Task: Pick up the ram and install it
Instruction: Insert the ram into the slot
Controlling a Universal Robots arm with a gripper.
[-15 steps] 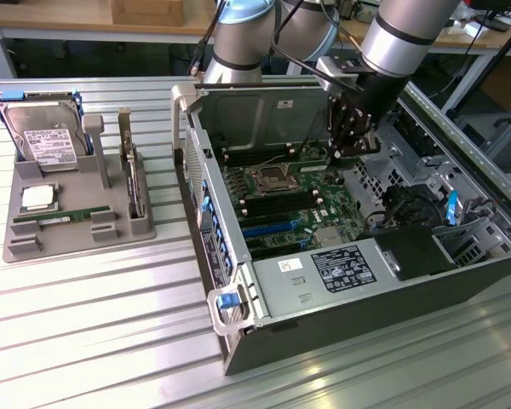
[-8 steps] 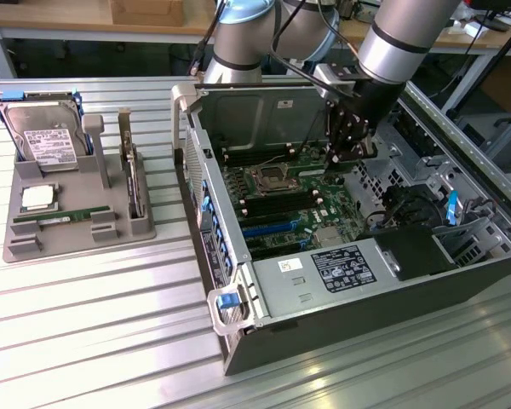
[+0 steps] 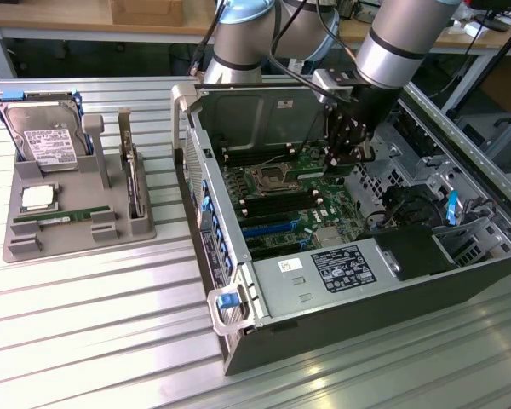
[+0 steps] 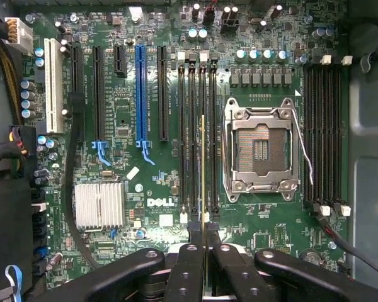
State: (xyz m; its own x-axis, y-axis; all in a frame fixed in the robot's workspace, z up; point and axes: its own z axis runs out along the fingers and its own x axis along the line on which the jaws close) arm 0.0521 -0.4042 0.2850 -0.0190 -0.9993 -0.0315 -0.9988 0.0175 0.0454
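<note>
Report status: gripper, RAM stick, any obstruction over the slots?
Gripper shut on RAM stick, edge-on above the motherboard's memory slots. Stick not seated. CPU socket empty beside it. Nothing blocking the slots.

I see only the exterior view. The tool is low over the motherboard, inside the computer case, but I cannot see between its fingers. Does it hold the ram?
Observer: Yes. In the wrist view the tool is shut on the ram, which shows edge-on as a thin line.
Operator: Thank you. Over which part of the board is the ram?
Observer: It runs along the bank of four memory slots beside the CPU socket, in line with one of the two inner slots. I cannot tell whether it is seated.
Operator: Is any other stick already in that bank?
Observer: No, the other slots of that bank look empty.
</note>
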